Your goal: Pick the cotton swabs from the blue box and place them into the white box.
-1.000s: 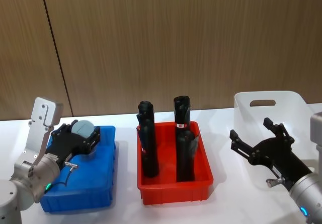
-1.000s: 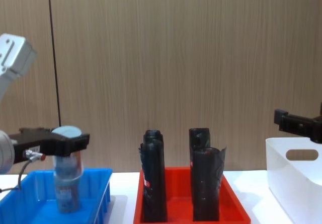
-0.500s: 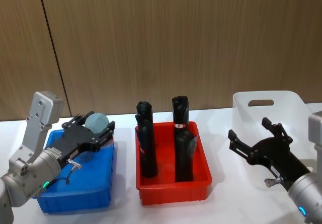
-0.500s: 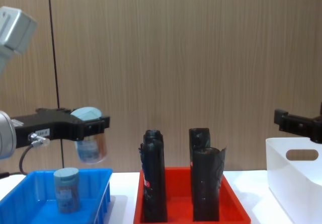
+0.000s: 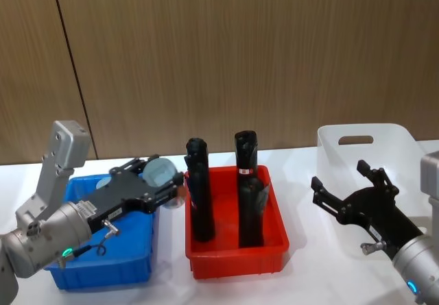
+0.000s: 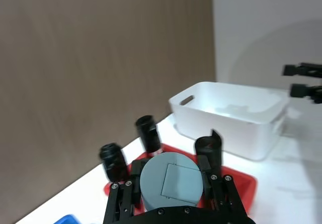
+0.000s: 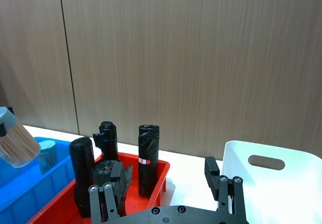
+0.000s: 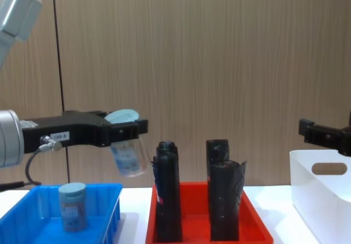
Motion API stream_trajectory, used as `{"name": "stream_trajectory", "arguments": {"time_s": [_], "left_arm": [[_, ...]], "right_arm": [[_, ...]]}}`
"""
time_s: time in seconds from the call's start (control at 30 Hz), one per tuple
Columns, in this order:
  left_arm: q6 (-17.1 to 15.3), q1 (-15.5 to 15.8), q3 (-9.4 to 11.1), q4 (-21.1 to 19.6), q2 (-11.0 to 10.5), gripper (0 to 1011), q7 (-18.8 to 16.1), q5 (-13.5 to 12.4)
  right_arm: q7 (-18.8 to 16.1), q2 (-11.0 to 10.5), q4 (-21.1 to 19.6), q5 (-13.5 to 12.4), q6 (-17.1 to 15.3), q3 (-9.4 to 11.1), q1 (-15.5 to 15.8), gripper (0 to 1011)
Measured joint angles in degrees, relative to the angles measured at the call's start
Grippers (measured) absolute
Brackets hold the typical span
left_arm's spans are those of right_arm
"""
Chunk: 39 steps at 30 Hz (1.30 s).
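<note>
At the lower left of the chest view, the blue box (image 5: 99, 274) holds one jar of the cotton swabs (image 8: 73, 205), standing upright with its lid on top. A second ago the left gripper (image 5: 164, 181) was down at that box with its fingers around another jar; half a second ago it had lifted that jar above the box. Now it has carried the jar rightward, so the held jar (image 8: 128, 156) hangs in the air over the box's right edge, just left of the black rolls (image 5: 199, 195) in the red tray (image 5: 236, 260). The fingers are clamped on the jar just under its lid.

That means the pick is done and the carry is under way, with the red tray to cross before the goal. One jar is left in the blue box.

The held jar's long axis is close to upright but tilted. Its pale lid is at the top, leaning slightly toward the frame's left, and its clear base swings down and toward the right.

At the right of the head view, the right gripper (image 5: 343, 185) hovers with its fingers spread and nothing in them, just in front of the white box (image 5: 384, 140).
</note>
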<state>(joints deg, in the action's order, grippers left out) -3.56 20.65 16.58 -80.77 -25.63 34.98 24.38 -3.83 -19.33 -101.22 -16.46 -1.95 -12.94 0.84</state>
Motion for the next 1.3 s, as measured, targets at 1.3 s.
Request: {"name": "stream_trajectory", "arguments": {"time_s": [1.3], "left_arm": [[-6.3,5.1,2.6,2.9,2.1,671,21.8,7.4]], "right_arm": [[0.0,0.0,0.0,0.0,0.0,0.0,0.0,1002]]}}
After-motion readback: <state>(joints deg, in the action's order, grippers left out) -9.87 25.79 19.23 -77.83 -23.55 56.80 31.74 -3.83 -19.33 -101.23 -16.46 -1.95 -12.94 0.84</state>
